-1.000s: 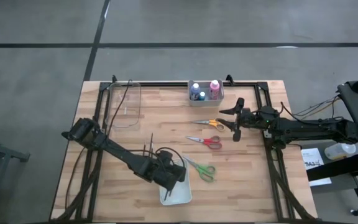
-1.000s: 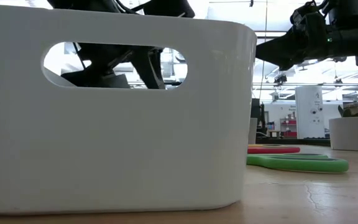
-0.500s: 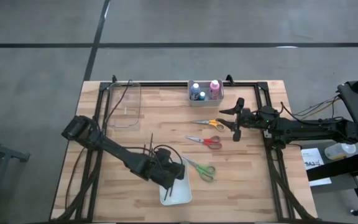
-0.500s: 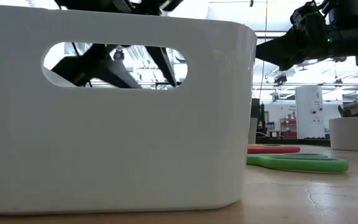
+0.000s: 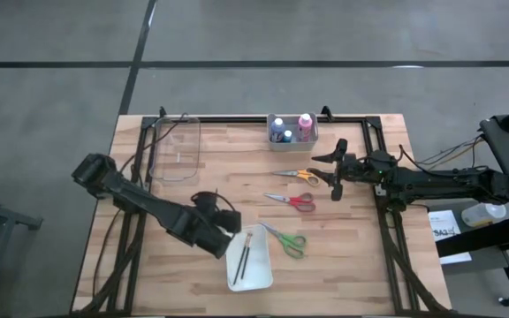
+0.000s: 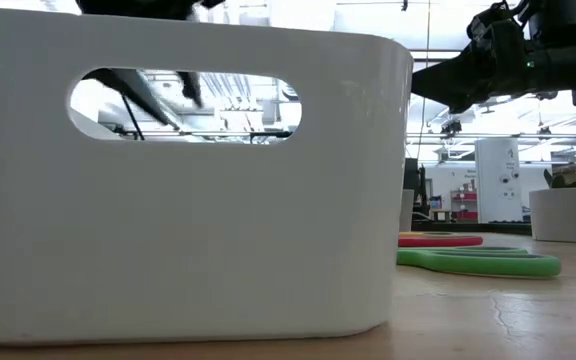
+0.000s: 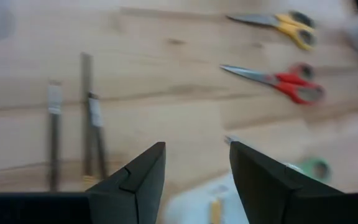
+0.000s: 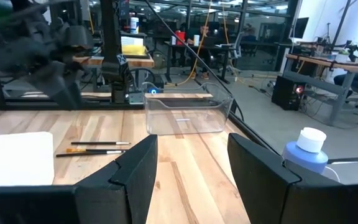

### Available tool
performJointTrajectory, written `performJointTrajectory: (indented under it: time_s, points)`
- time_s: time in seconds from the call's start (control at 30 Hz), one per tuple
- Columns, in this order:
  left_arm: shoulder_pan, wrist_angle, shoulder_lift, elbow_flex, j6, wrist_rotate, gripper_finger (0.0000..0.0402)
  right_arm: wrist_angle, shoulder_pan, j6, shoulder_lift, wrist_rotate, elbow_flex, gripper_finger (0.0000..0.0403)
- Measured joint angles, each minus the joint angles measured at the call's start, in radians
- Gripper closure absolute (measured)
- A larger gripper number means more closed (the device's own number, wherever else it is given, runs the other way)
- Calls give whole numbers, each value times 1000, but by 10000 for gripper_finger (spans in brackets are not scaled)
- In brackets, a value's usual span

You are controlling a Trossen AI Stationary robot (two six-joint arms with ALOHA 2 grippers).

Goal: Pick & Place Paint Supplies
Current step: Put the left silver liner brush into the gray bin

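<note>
Low view: white bin partly blocks green scissors.

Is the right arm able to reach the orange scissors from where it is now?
Probably yes. The right gripper hovers with open jaws just beside the orange scissors, and nothing lies between them on the table.

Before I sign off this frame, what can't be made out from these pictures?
- Low view: the white bin fills the picture, its wall hiding whatever is inside.
- Left wrist view: motion blur smears the brushes on the table, so their count is unsure.
- High view: the bottles in the small container are too small to tell caps or labels.
- Left gripper holds nothing visible; right gripper waits over the table.
</note>
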Motion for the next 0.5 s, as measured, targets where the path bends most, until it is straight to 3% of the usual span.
performJointTrajectory:
  time_s: [0.1,0.5]
  points:
    - [0,-69,4,-18,-71,-17,212,0,0,0,0,0,0,209]
    - [10,-50,4,-244,-148,-43,212,0,0,0,0,0,0,209]
